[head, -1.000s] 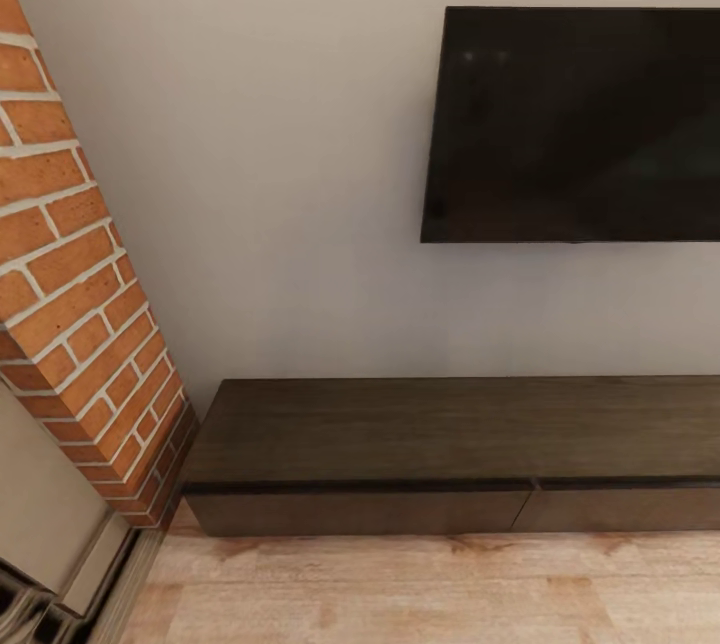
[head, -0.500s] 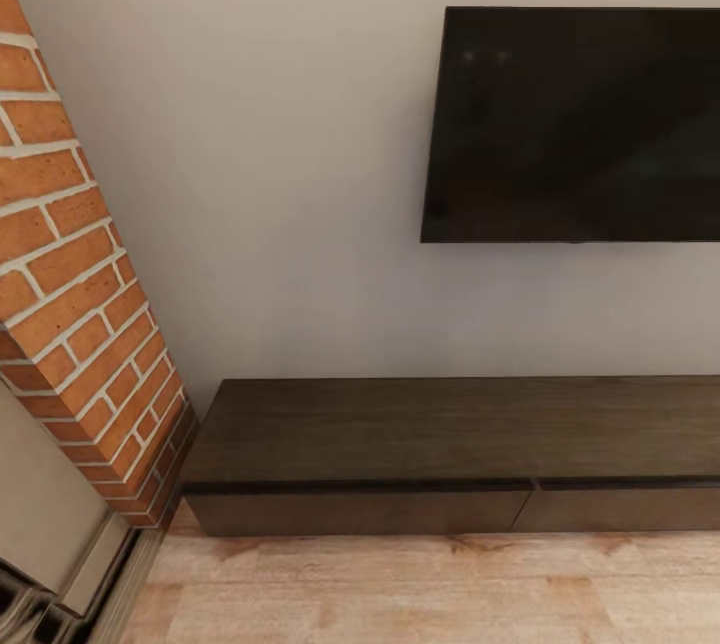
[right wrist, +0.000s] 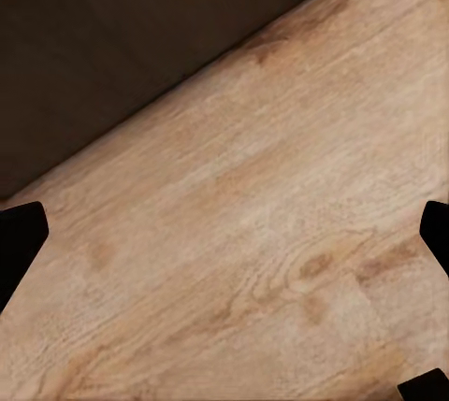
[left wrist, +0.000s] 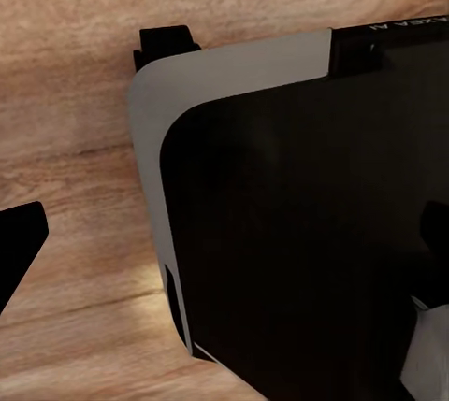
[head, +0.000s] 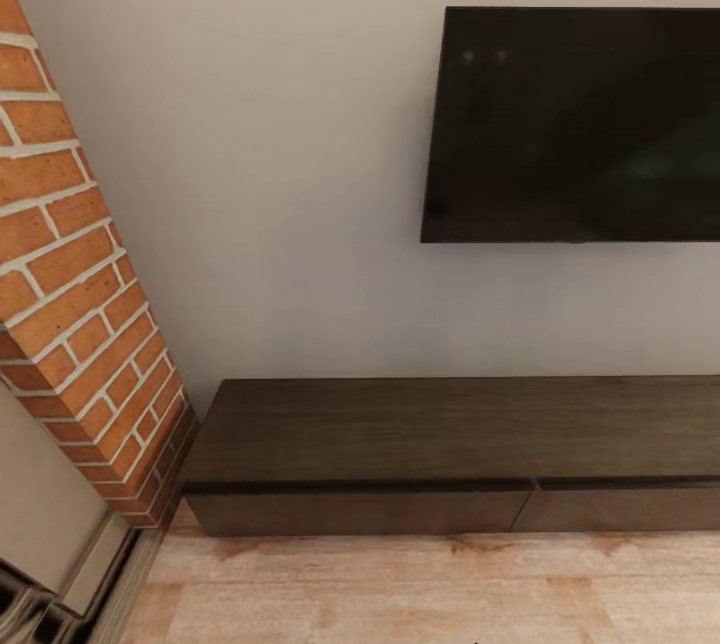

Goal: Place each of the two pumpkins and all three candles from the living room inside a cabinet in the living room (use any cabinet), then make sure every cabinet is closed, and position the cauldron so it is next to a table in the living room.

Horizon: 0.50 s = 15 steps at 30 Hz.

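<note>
Head camera faces the wall [head: 290, 124], and the cabinet [head: 450, 434] runs low along its foot.

Largest first: the pale wall fills most of the scene, with a red brick column [head: 70, 294] leaning in at the cabinet's left end. Above the cabinet, toward its right half, hangs a black television [head: 575, 124], mounted flat on the wall. The cabinet itself is dark brown, its top bare, its two visible drawer fronts flush and closed, a seam between them. In front of it lies the light wooden floor [head: 380, 589]. Over at the left wrist, the robot's own black and grey base [left wrist: 281, 214] stands on that floor. Left end effector [left wrist: 224, 251]: two dark fingertips show, spread wide. Right end effector [right wrist: 224, 233] is spread wide, holding nothing, its fingertips [right wrist: 19, 237] above floorboards just beside the cabinet's dark front.
</note>
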Motion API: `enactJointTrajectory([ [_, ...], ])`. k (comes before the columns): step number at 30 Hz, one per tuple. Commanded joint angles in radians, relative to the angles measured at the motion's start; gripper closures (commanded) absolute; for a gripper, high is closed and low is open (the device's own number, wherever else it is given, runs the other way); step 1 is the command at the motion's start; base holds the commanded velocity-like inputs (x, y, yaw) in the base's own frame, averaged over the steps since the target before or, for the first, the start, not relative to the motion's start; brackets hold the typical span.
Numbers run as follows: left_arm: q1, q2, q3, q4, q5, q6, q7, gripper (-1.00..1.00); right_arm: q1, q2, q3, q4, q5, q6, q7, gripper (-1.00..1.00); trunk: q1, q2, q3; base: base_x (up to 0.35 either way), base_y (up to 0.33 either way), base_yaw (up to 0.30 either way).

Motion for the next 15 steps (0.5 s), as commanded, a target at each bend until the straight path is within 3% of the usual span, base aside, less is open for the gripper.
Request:
enactJointTrajectory([
  [1,0.000,0.000,-0.003,-0.003,-0.001,0.005,-0.002,-1.00,0.000,0.000,0.001,-0.010,-0.011,-0.001,0.015,-1.00,0.000,0.000,-0.001,0.000,0.000,0.000],
  [5,0.000,-0.002,-0.003,-0.003,-0.001,-0.009,-0.001,-1.00,0.000,-0.001,-0.003,-0.118,-0.022,0.014,0.136,-1.00,0.000,0.000,-0.001,0.000,0.000,0.000],
  [7,0.000,-0.002,-0.003,-0.003,0.000,-0.014,-0.001,-1.00,0.000,-0.001,-0.005,-0.176,-0.052,0.030,0.182,-1.00,0.000,0.000,-0.001,0.000,0.000,0.000],
  [10,0.000,-0.002,-0.003,-0.003,0.001,-0.018,-0.001,-1.00,0.000,-0.002,-0.005,-0.246,-0.179,0.074,0.222,-1.00,0.000,0.000,-0.001,0.000,0.000,0.000],
  [15,0.000,-0.004,-0.004,-0.002,0.001,-0.019,-0.001,-1.00,0.000,-0.003,-0.004,-0.271,-0.359,0.101,0.237,-1.00,0.000,0.000,-0.001,0.000,0.000,0.000],
])
